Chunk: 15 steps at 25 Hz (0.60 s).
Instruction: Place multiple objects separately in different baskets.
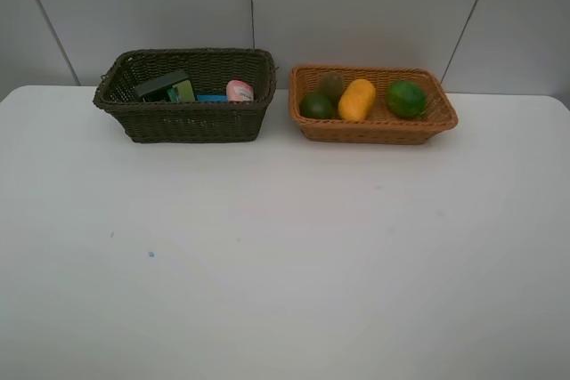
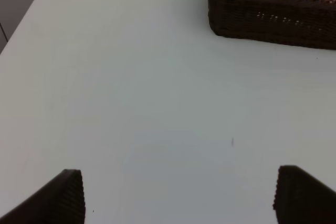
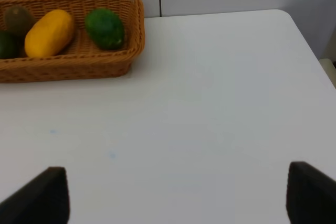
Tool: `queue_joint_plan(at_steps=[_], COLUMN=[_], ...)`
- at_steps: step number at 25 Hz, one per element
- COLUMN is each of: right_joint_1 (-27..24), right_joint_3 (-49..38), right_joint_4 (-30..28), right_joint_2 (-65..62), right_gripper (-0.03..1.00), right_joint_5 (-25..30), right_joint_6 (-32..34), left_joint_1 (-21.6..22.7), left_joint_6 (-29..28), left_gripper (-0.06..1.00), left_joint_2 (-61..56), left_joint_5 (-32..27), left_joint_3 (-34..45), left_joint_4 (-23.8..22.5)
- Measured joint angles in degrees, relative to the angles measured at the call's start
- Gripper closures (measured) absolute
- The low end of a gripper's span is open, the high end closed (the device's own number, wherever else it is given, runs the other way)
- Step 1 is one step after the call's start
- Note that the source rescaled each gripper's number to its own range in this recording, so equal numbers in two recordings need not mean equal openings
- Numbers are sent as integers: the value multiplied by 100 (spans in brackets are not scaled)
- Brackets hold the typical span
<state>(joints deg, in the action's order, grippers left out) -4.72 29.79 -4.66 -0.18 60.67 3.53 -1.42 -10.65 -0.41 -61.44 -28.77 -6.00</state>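
Note:
The dark olive-brown basket (image 1: 191, 122) stands at the back left and holds a dark green box, a blue eraser (image 1: 212, 98) and a pink spray bottle (image 1: 239, 90). Right of it, the light orange-tan basket (image 1: 374, 131) contains a yellow mango (image 1: 356, 100), a brown kiwi (image 1: 331, 84) and two green fruits (image 1: 316, 106) (image 1: 405, 98). The exterior high view shows neither gripper. My left gripper (image 2: 181, 198) is open over bare table, well short of the dark basket (image 2: 273, 19). My right gripper (image 3: 178, 195) is open and empty, away from the tan basket (image 3: 63, 66).
The white table (image 1: 285, 264) spreads in front of both baskets, with a small blue speck (image 1: 150, 254) on it. A grey panelled wall (image 1: 356, 6) rises right behind the baskets. The table's right edge (image 3: 307, 40) shows in the right wrist view.

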Motion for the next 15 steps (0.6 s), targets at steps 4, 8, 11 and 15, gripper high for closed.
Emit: queue_joint_plan(at_steps=[4, 8, 11, 15], right_joint_1=[0, 0, 0, 0], right_joint_3=[0, 0, 0, 0], right_joint_4=[0, 0, 0, 0], right_joint_2=[0, 0, 0, 0], right_gripper=[-3, -3, -3, -3], right_joint_5=[0, 0, 0, 0], right_joint_6=[0, 0, 0, 0], left_joint_1=[0, 0, 0, 0], left_joint_6=[0, 0, 0, 0], left_gripper=[4, 4, 4, 4], left_joint_2=[0, 0, 0, 0], left_joint_5=[0, 0, 0, 4], left_joint_3=[0, 0, 0, 0], left_joint_4=[5, 5, 5, 5])
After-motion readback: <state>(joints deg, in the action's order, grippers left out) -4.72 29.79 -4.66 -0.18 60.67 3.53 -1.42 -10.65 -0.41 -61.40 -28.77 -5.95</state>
